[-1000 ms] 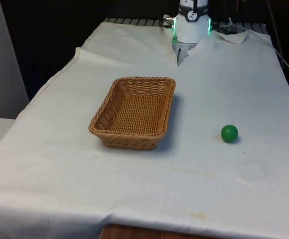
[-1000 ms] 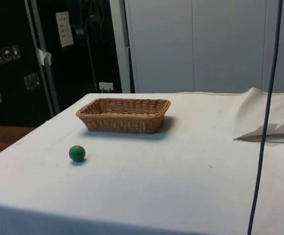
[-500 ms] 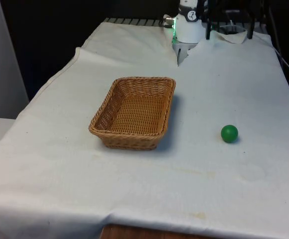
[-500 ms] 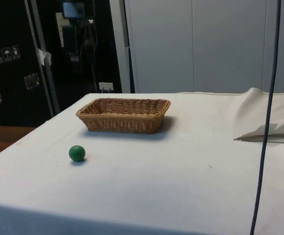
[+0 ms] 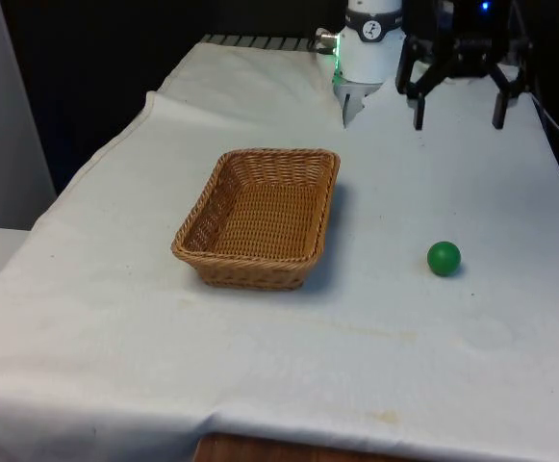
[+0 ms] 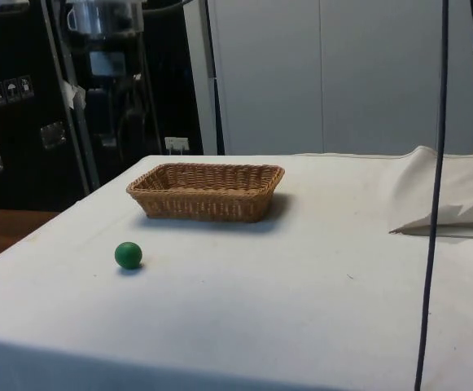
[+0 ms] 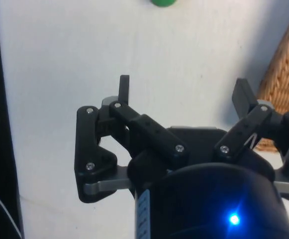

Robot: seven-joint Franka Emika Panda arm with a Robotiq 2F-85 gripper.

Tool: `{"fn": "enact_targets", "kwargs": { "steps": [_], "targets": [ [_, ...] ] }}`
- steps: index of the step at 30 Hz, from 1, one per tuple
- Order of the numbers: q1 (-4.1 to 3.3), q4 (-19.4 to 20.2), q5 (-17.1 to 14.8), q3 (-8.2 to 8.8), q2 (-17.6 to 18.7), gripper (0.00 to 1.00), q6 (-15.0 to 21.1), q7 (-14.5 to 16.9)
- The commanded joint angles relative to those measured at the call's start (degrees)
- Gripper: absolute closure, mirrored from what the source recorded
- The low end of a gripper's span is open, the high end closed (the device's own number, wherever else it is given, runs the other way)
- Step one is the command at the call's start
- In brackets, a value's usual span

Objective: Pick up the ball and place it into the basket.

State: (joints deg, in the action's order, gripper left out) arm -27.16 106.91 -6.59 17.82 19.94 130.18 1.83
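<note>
The gripper (image 5: 457, 123) hangs high over the far end of the cloth-covered table (image 5: 433, 375), its 2 fingers (image 5: 419, 117) spread wide with nothing between them. The green ball (image 5: 444, 258) lies on the cloth well below and ahead of the fingertips, toward the near side of the table and almost in line with the gripper; in the wrist view the ball (image 7: 162, 2) sits beyond the fingertips and the wicker basket (image 7: 286, 89) edges in beside one finger. In the front view the wicker basket (image 5: 260, 217) stands well apart from the ball, off to the gripper's other side, and it holds nothing. The step in hand looks like the approach to the ball. To do it well, the arm should carry the spread fingers forward until the ball is centred between them, then drop straight down so neither tip nudges it, since a ball on cloth will likely roll at a slight touch. The tips should straddle its widest part before closing.
</note>
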Motion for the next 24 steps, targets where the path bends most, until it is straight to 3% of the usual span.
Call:
{"fn": "enact_targets", "kwargs": {
  "steps": [1, 8, 13, 15, 16, 24],
  "targets": [
    [0.17, -0.7, -1.0, -0.52, 1.1, 0.00, 0.5, 0.3],
    [0.00, -3.4, -2.2, -0.74, 5.4, 0.00, 1.6, 0.0],
    [0.29, -5.5, -4.1, -1.32, 8.7, 0.00, 2.5, 0.3],
    [0.00, -5.8, -3.6, -0.92, 9.1, 0.00, 2.3, 0.0],
    [0.29, -6.0, -4.5, -1.43, 9.7, 0.00, 3.0, 0.3],
    [0.40, -6.2, -6.1, -2.06, 13.0, 0.00, 5.7, 0.6]
  ]
}}
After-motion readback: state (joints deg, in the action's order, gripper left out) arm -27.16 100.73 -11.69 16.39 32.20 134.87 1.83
